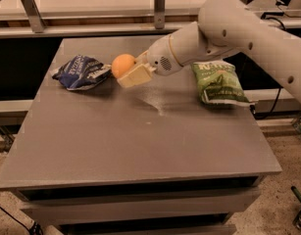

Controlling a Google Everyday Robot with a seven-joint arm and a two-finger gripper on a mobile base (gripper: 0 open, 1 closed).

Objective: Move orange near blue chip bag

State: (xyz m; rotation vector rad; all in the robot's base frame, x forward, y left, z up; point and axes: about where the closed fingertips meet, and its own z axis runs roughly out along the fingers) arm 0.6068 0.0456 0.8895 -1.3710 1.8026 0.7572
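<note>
The orange is round and bright, held in my gripper just above the grey table. The gripper is shut on it, with one cream finger showing below and in front of the fruit. The blue chip bag lies crumpled at the table's back left, dark navy with white lettering. The orange hangs just right of the bag, a small gap apart. My white arm reaches in from the upper right.
A green chip bag lies at the table's right side, under my arm. A metal rail with posts runs behind the table. The table's front edge drops to the floor.
</note>
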